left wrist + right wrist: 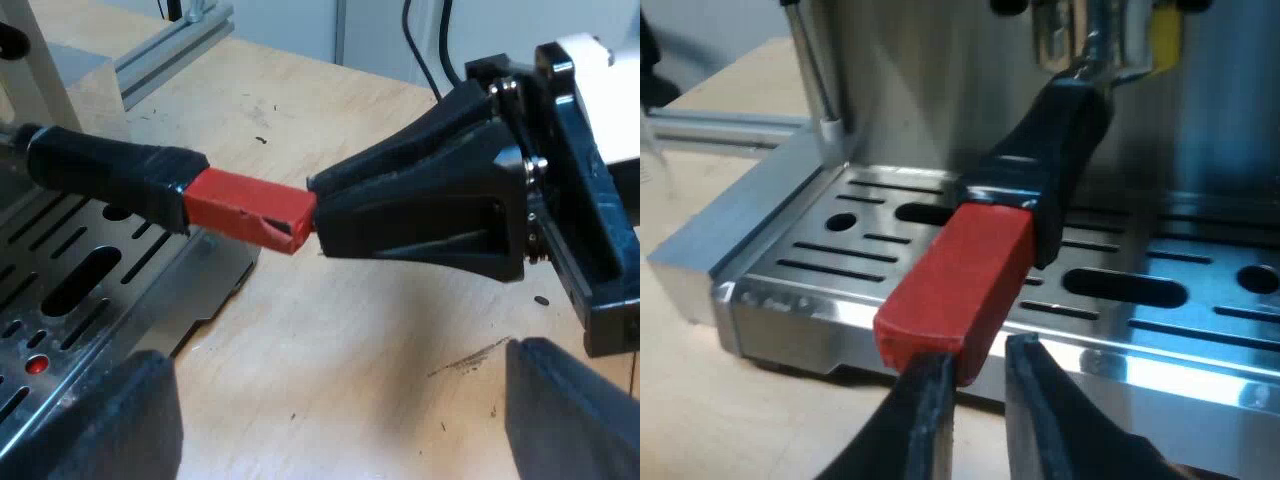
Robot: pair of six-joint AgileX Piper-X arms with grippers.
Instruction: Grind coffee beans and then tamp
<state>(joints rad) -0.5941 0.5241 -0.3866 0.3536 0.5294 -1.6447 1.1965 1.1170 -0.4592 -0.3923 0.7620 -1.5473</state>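
And there is the handle [110,170], locked into the front of the espresso machine [920,90] and jutting out over the slotted steel drip tray [820,250]. Its red end [955,300] is carried past the tray's edge and out above the tabletop [350,320]. The right gripper [980,365] is set right at the tip of that red end, nose to it; whether a hold has been taken cannot be told. The left gripper [340,385] hangs low over the bare wood, its fingers [100,420] spread wide with nothing between them, apart from the handle. The tabletop is shown as pale plywood, marked by dark specks and one smudged scuff [470,355] near the left gripper. Polished steel is seen on the machine's front, and light is caught along the tray's rim. Beyond the machine an aluminium rail [180,45] is laid at the wood's far edge, backed by a pale grey wall [300,25].
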